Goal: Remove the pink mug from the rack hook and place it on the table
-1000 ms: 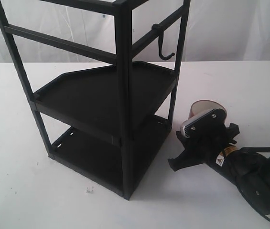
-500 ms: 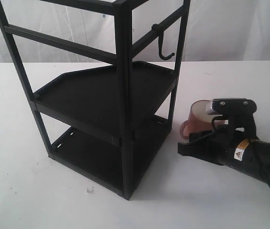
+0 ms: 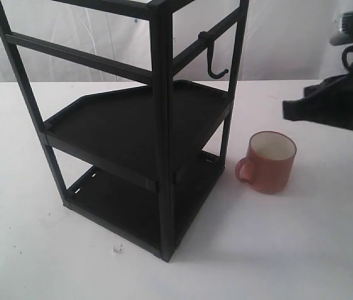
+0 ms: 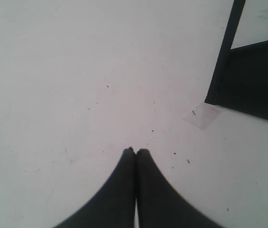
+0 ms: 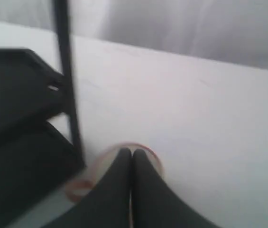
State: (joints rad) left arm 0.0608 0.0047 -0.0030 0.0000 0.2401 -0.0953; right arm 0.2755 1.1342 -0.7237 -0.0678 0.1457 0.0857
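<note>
The pink mug [image 3: 268,164] stands upright on the white table [image 3: 301,250], just right of the rack's lower shelf, with its handle turned toward the rack. The black rack hook [image 3: 216,65] on the upper bar is bare. My right gripper [image 3: 288,110] hovers above and to the right of the mug, apart from it, fingers shut on nothing. In the blurred right wrist view the mug's rim [image 5: 156,160] shows behind the closed right gripper [image 5: 132,151]. My left gripper [image 4: 135,150] is shut over bare table and does not show in the exterior view.
The tall black rack [image 3: 164,144] with two tray shelves fills the left and middle. A tiny white scrap [image 3: 116,249] lies near its front foot. A rack leg [image 4: 225,57] and a tape patch [image 4: 202,116] lie beyond the left gripper.
The right gripper let go of the mug, which already stood upright on the table, then rose up and to the right with its fingers closed. The left arm's motion is not shown.
</note>
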